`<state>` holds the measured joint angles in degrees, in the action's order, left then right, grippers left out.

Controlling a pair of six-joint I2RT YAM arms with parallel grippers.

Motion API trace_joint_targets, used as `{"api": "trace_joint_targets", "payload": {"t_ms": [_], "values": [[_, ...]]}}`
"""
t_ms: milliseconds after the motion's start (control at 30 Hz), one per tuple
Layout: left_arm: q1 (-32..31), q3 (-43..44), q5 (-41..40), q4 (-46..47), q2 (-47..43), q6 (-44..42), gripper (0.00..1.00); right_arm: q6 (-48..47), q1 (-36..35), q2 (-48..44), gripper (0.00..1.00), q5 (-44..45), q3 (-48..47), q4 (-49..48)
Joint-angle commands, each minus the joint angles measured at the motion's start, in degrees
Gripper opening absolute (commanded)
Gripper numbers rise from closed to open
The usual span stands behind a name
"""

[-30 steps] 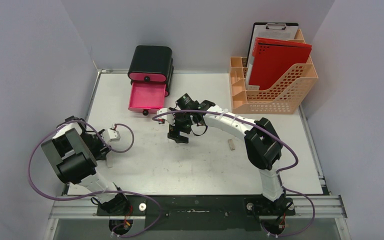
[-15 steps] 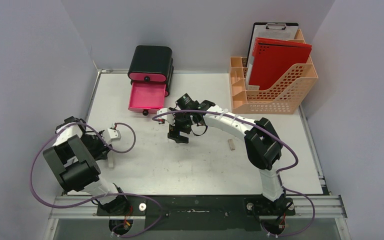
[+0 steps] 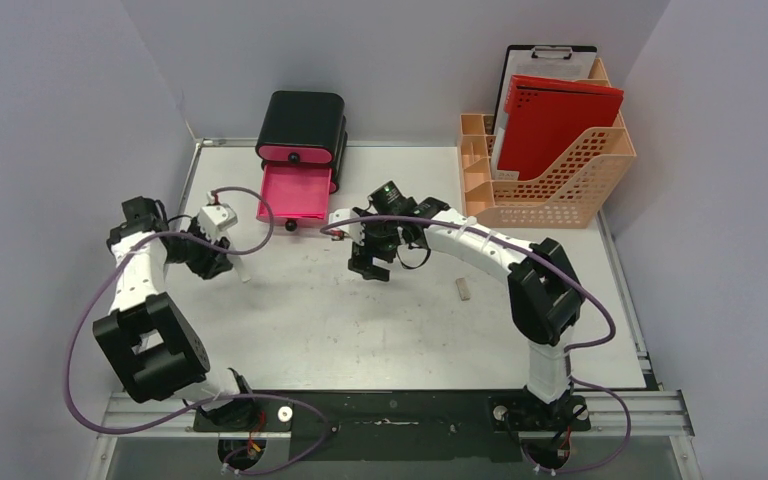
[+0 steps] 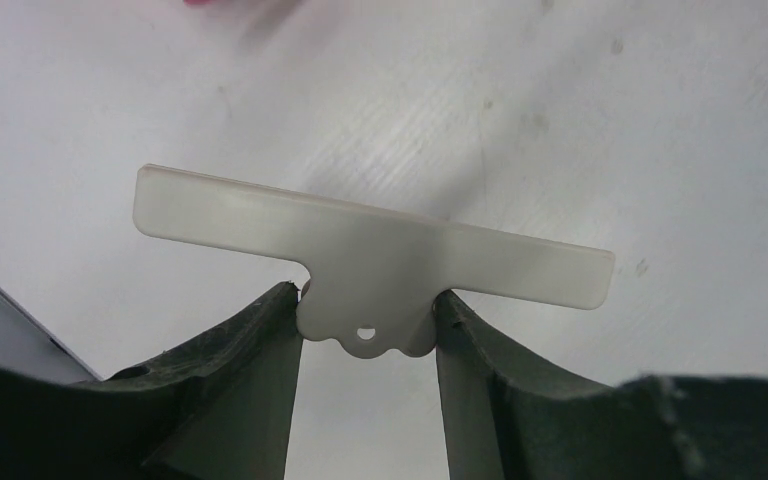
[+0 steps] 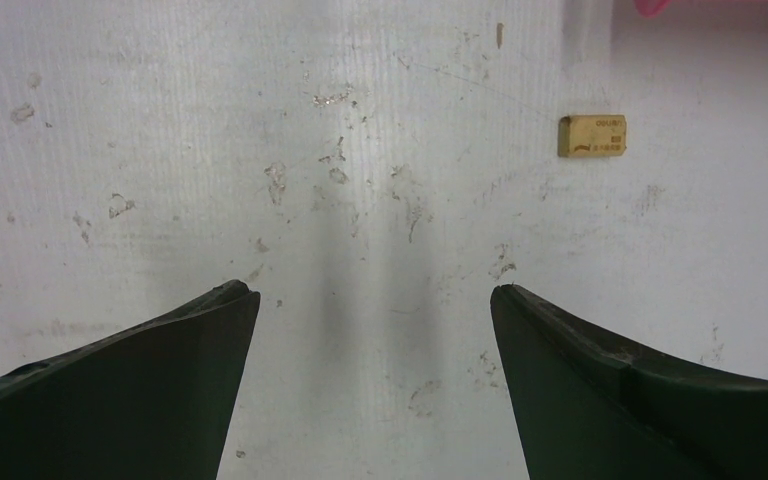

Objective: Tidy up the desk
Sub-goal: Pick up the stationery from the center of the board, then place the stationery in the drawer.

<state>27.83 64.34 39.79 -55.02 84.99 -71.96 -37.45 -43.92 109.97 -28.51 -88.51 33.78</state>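
Observation:
The white scuffed desk (image 3: 360, 330) fills the top view. My left gripper (image 3: 228, 262) is over its far left part, shut on a white T-shaped plastic strip (image 3: 242, 269). In the left wrist view the fingers (image 4: 270, 330) pinch the strip's scalloped tab (image 4: 365, 315), and its long bar (image 4: 370, 235) lies crosswise above the desk. My right gripper (image 3: 370, 268) is open and empty over the desk's middle, with bare speckled surface between its jaws (image 5: 375, 300). A small tan block (image 5: 592, 135) lies beyond it.
A black drawer box (image 3: 302, 125) stands at the back with its lower pink drawer (image 3: 295, 192) pulled open. An orange perforated file rack (image 3: 550, 180) at the back right holds a red folder (image 3: 555, 120). A small pale eraser (image 3: 463, 289) lies right of centre.
My left arm has swung from the near left toward the back, carrying the white strip closer to the open pink drawer. My right gripper has shifted slightly right and back.

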Motion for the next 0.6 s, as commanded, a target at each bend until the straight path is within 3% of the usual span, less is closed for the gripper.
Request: {"api": "trace_joint_targets", "payload": {"t_ms": [0,100,200,567], "values": [[-6.84,0.45,2.94,15.08,-5.48,20.84,0.0,-0.45,1.51,-5.25,0.9,-0.52,2.05,-3.08],[-13.09,-1.29,-3.61,27.25,-7.3,32.38,0.0,0.23,2.79,-6.86,0.9,-0.39,3.66,-4.26],[-18.81,0.52,-9.37,33.43,-5.95,41.26,0.0,1.47,4.66,-7.99,0.9,-0.19,4.97,-5.4],[-28.31,16.68,-20.29,36.38,11.59,61.98,0.0,5.36,10.52,-12.92,0.9,-1.68,10.26,-11.09]]}}
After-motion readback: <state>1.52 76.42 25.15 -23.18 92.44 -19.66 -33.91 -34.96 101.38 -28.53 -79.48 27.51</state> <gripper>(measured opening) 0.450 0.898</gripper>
